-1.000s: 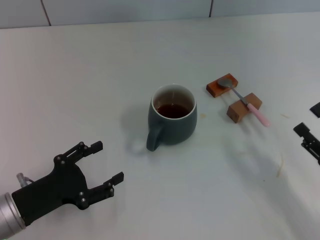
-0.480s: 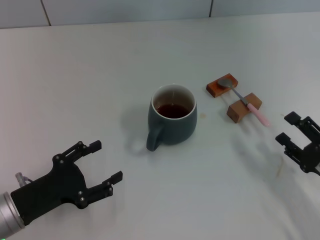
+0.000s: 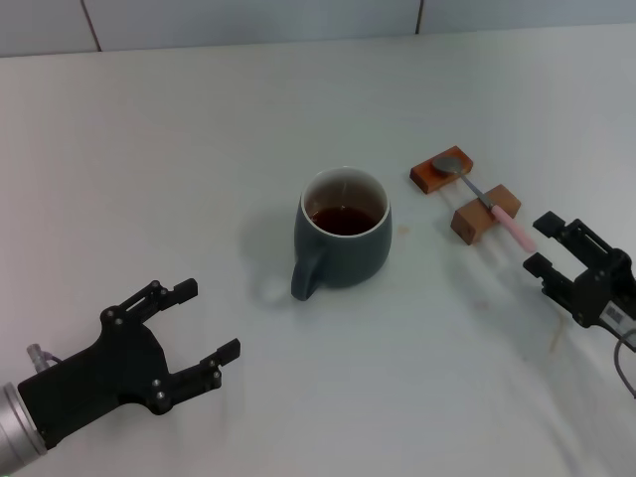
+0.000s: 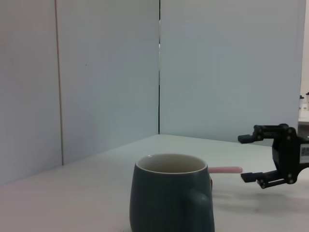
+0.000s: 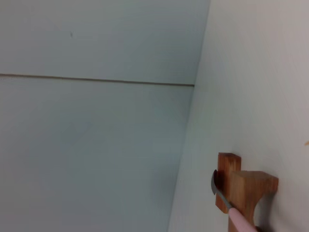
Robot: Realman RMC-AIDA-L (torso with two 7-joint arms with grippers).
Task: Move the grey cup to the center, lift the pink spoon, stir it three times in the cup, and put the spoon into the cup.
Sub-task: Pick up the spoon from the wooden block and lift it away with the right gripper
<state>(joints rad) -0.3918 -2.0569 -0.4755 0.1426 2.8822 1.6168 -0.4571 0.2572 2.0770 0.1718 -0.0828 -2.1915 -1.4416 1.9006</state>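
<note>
The grey cup [image 3: 344, 233] stands mid-table with dark brown liquid, its handle toward me; it also shows in the left wrist view [image 4: 171, 198]. The pink spoon [image 3: 490, 207] lies across two brown wooden blocks [image 3: 485, 213] right of the cup, its metal bowl on the far block. It shows in the right wrist view [image 5: 237, 217], and its pink handle tip shows in the left wrist view [image 4: 225, 170]. My right gripper [image 3: 546, 241] is open, just right of the spoon's handle end; it also appears in the left wrist view [image 4: 247, 157]. My left gripper [image 3: 207, 320] is open and empty at the near left.
The white table [image 3: 199, 149] meets a pale tiled wall [image 3: 248, 20] at the back. A few small marks lie on the table near the right gripper.
My right gripper has come in from the right edge toward the spoon's handle end. The left arm has barely shifted. Cup and spoon have not moved.
</note>
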